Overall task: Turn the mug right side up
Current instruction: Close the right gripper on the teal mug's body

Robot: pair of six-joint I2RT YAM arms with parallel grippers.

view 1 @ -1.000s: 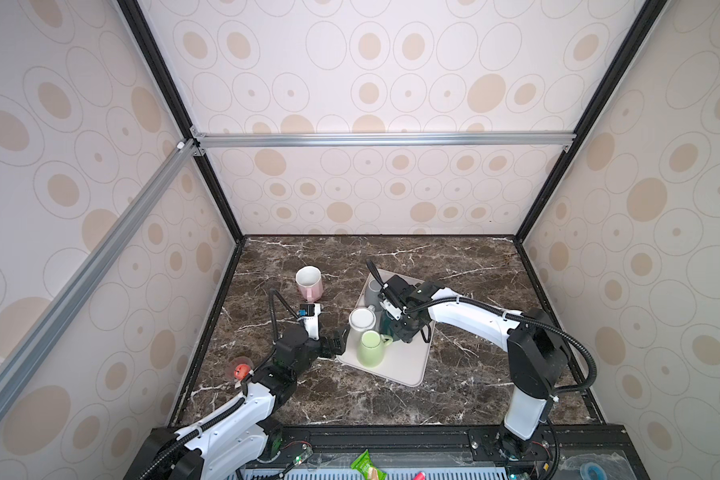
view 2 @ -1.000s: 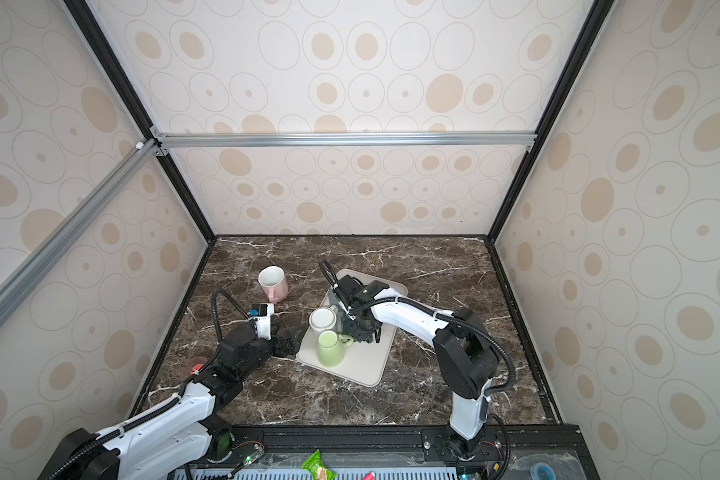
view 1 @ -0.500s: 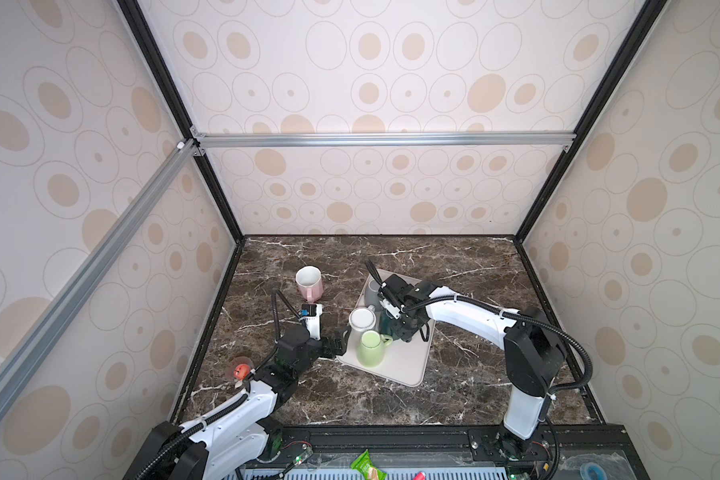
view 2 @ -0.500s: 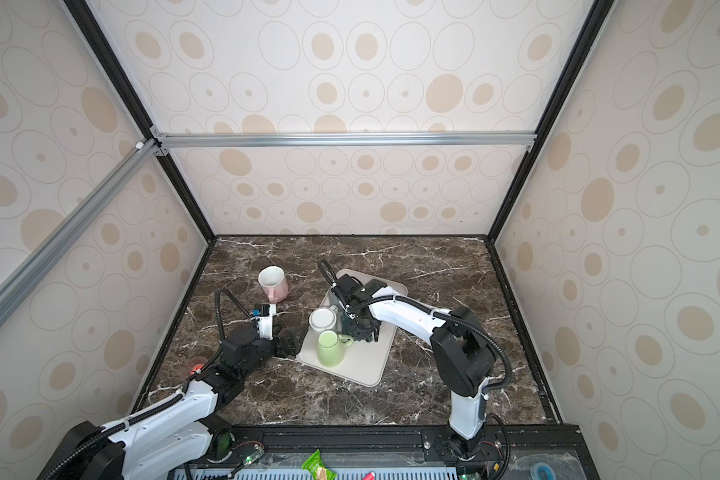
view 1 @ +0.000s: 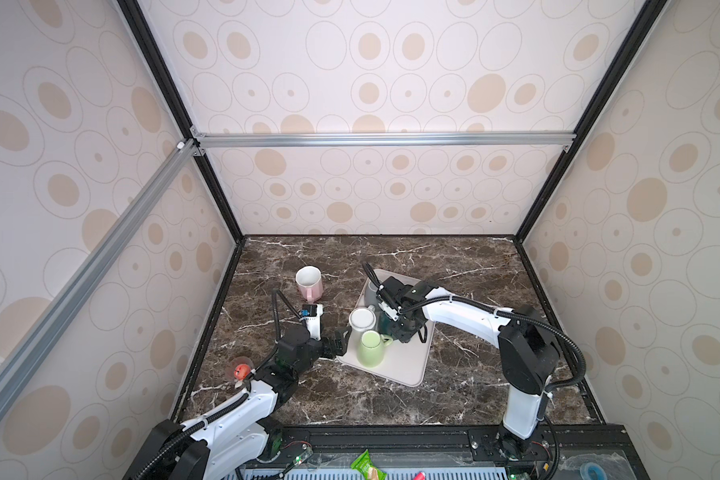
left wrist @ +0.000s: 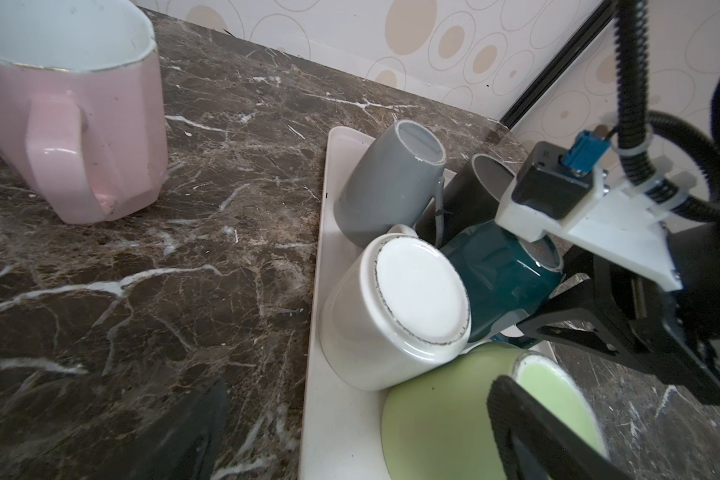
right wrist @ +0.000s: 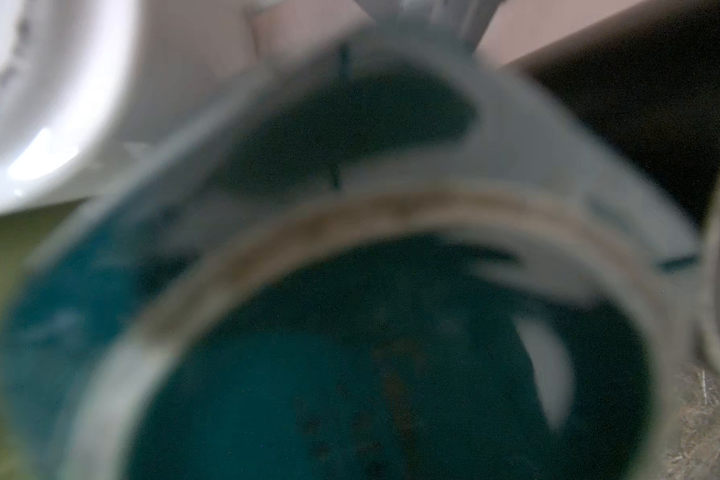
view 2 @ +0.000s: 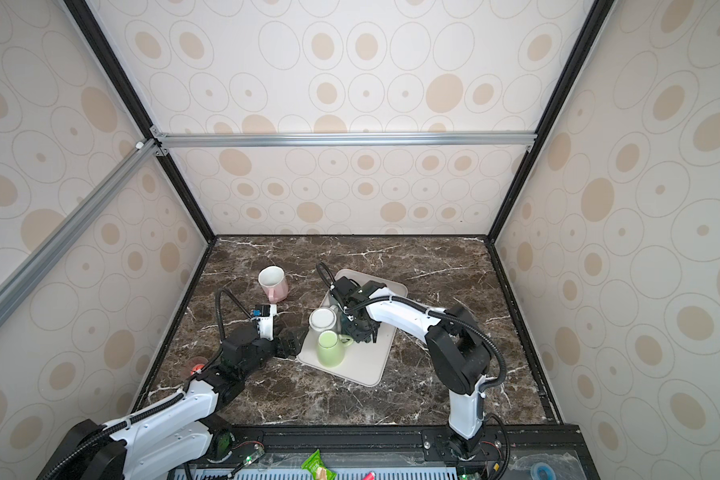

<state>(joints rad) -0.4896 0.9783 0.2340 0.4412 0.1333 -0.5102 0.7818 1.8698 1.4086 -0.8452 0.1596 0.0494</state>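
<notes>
Right tool (view 1: 395, 326) at teal mug (left wrist: 495, 278) on tray (left wrist: 333, 415), grip unclear; left tool (view 1: 337, 340) spread wide.

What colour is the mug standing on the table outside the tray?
The mug is pink outside, white inside; the left wrist view shows it best.

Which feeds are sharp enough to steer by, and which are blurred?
Right wrist view: badly out of focus, the teal mug too close. Left wrist view: sharp on the white mug. Both top views: sharp, evenly lit, everything small.
</notes>
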